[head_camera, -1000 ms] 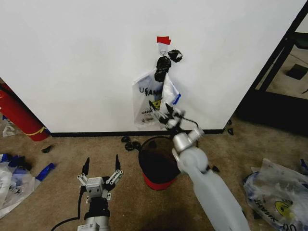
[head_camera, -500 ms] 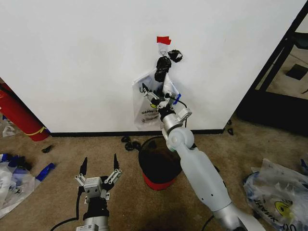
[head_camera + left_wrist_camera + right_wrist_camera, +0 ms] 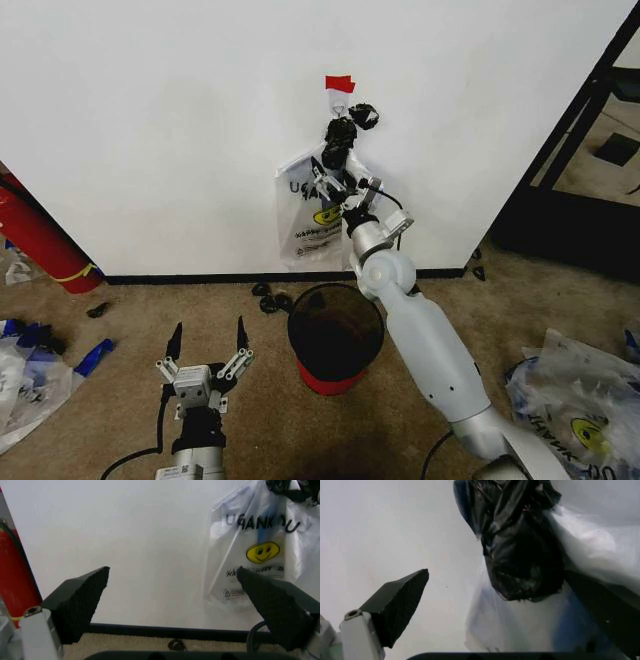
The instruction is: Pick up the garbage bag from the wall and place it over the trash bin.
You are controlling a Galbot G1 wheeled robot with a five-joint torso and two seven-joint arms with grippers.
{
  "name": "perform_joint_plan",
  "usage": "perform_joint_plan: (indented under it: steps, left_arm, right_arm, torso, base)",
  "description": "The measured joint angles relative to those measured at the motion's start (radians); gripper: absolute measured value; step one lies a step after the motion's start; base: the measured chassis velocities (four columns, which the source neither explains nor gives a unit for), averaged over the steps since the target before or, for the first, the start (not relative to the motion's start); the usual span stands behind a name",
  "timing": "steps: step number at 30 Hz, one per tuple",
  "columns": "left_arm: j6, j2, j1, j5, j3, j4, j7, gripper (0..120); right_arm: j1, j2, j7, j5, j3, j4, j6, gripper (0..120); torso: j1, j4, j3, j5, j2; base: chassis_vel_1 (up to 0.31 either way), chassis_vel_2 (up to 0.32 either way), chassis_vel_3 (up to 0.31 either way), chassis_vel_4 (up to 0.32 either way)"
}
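One garbage bag (image 3: 305,215) hangs on the wall (image 3: 150,120), under two black plastic wads (image 3: 340,140) and one red tape patch (image 3: 339,83). One trash bin (image 3: 335,335) stands on the floor (image 3: 100,420). One red cylinder (image 3: 35,240) leans at the robot's left. Two tools are in view: the left tool (image 3: 208,352) and the right tool (image 3: 332,185). Two more loose printed bags lie on the floor, one at each side (image 3: 25,385) (image 3: 580,405). Several small black scraps, about six, lie by the baseboard (image 3: 272,297).

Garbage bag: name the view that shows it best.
Left wrist view: the garbage bag hangs partly behind the left gripper's jaw, lettering and smiley readable. In the head view the right gripper covers part of it; the right wrist view catches a blurred patch.
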Motion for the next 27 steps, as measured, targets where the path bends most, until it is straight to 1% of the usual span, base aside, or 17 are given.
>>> perform_joint_plan:
  steps: [6, 7, 8, 10, 12, 13, 16, 17, 18, 19, 20, 23, 26, 27]
  left_arm:
    - [0.0, -0.002, -0.001, 0.0, 0.0, 0.0, 0.0, 100]
    - [0.0, -0.004, -0.001, 0.0, 0.001, 0.001, 0.0, 100]
    - [0.0, -0.004, -0.002, 0.0, 0.001, 0.002, 0.0, 100]
    - [0.0, -0.005, -0.002, 0.0, 0.002, 0.003, 0.0, 100]
    - [0.0, -0.006, -0.002, 0.0, 0.002, 0.004, 0.0, 100]
    - [0.0, -0.006, -0.002, 0.0, 0.002, 0.004, 0.0, 100]
    - [0.0, -0.007, -0.001, 0.0, 0.003, 0.004, 0.0, 100]
    - [0.0, -0.006, 0.0, 0.0, 0.003, 0.004, 0.0, 100]
    - [0.0, -0.006, 0.0, 0.0, 0.002, 0.004, 0.0, 100]
    - [0.0, -0.006, 0.001, 0.001, 0.002, 0.003, 0.0, 100]
    - [0.0, -0.006, 0.001, 0.001, 0.002, 0.003, 0.0, 100]
    - [0.0, -0.006, 0.003, 0.001, 0.002, -0.001, -0.001, 100]
    - [0.0, -0.005, 0.005, 0.001, 0.002, -0.004, -0.002, 100]
    - [0.0, -0.005, 0.005, 0.001, 0.001, -0.005, -0.003, 100]
  right_arm:
    - [0.004, 0.0, -0.003, 0.016, -0.003, 0.022, -0.013, 99]
    - [0.005, 0.0, -0.002, 0.021, -0.003, 0.023, -0.015, 95]
    - [0.005, 0.0, -0.002, 0.024, -0.003, 0.024, -0.016, 94]
    - [0.006, 0.0, 0.0, 0.032, -0.001, 0.025, -0.017, 86]
    - [0.006, -0.003, 0.001, 0.033, 0.0, 0.028, -0.017, 74]
    - [0.006, -0.003, 0.001, 0.033, 0.0, 0.028, -0.017, 74]
    - [0.006, -0.007, 0.001, 0.035, 0.0, 0.031, -0.017, 64]
    - [0.006, -0.007, 0.002, 0.036, 0.0, 0.031, -0.017, 59]
    - [0.006, -0.007, 0.003, 0.036, 0.0, 0.031, -0.017, 57]
    - [0.006, -0.007, 0.005, 0.037, 0.0, 0.031, -0.017, 51]
    - [0.006, -0.007, 0.005, 0.037, 0.0, 0.031, -0.017, 51]
    - [0.006, -0.008, 0.008, 0.037, 0.0, 0.031, -0.017, 37]
    - [0.006, -0.007, 0.012, 0.038, 0.0, 0.031, -0.017, 29]
    - [0.006, -0.007, 0.016, 0.039, 0.0, 0.032, -0.017, 22]
  torso:
    - [0.0, -0.0001, 0.0, 0.0, 0.0]
    - [0.0, -0.0001, 0.0, 0.0, 0.0]
    - [0.0, -0.0002, 0.0, 0.0, 0.0]
    - [0.0, -0.0002, 0.0, 0.0, 0.0]
    - [0.0, -0.0002, 0.0, 0.0, 0.0]
    - [0.0, -0.0002, 0.0, 0.0, 0.0]
    - [0.0, -0.0002, 0.0, 0.0, 0.0]
    - [0.0, -0.0002, 0.0, 0.0, 0.0]
    - [0.0, -0.0002, 0.0, 0.0, 0.0]
    - [0.0, -0.0002, 0.0, 0.0, 0.0]
    - [0.0, -0.0002, 0.0, 0.0, 0.0]
    - [0.0, -0.0002, 0.0, 0.0, 0.0]
    - [0.0, -0.0002, 0.0, 0.0, 0.0]
    - [0.0, -0.0001, 0.0, 0.0, 0.0]
  base:
    - [0.0, 0.0, 0.0, 0.0]
    - [0.0, 0.0, 0.0, 0.0]
    - [0.0, 0.0, 0.0, 0.0]
    - [0.0, 0.0, 0.0, 0.0]
    - [0.0, 0.0, 0.0, 0.0]
    - [0.0, 0.0, 0.0, 0.0]
    - [0.0, 0.0, 0.0, 0.0]
    - [0.0, 0.0, 0.0, 0.0]
    - [0.0, 0.0, 0.0, 0.0]
    - [0.0, 0.0, 0.0, 0.0]
    - [0.0, 0.0, 0.0, 0.0]
    - [0.0, 0.0, 0.0, 0.0]
    - [0.0, 0.0, 0.0, 0.0]
    - [0.0, 0.0, 0.0, 0.0]
